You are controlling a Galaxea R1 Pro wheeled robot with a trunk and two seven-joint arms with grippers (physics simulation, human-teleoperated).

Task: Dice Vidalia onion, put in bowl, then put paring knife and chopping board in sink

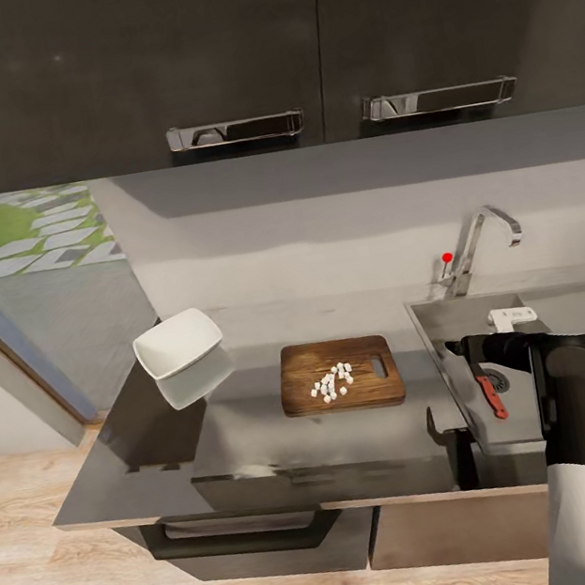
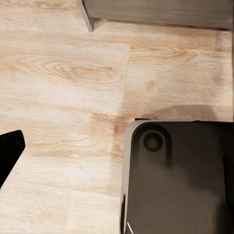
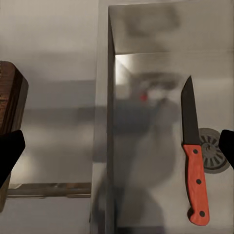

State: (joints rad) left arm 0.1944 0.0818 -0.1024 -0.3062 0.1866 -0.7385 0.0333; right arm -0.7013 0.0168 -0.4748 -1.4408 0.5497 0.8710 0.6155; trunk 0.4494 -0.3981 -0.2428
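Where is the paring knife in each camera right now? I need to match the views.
Head view: the paring knife lies in the sink, just beside the right arm.
Right wrist view: the paring knife lies flat on the sink floor, handle beside the drain.
Left wrist view: not in it; wooden floor there.
Shared landmark: the drain.

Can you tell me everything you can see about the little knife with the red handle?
The paring knife is small and slim, with a dark pointed blade and an orange-red handle dotted with three dark rivets. It lies flat on the grey floor of the sink, next to the round drain, which its handle partly overlaps in the right wrist view. Nothing holds it: the right gripper hangs above the basin, open and apart from it.
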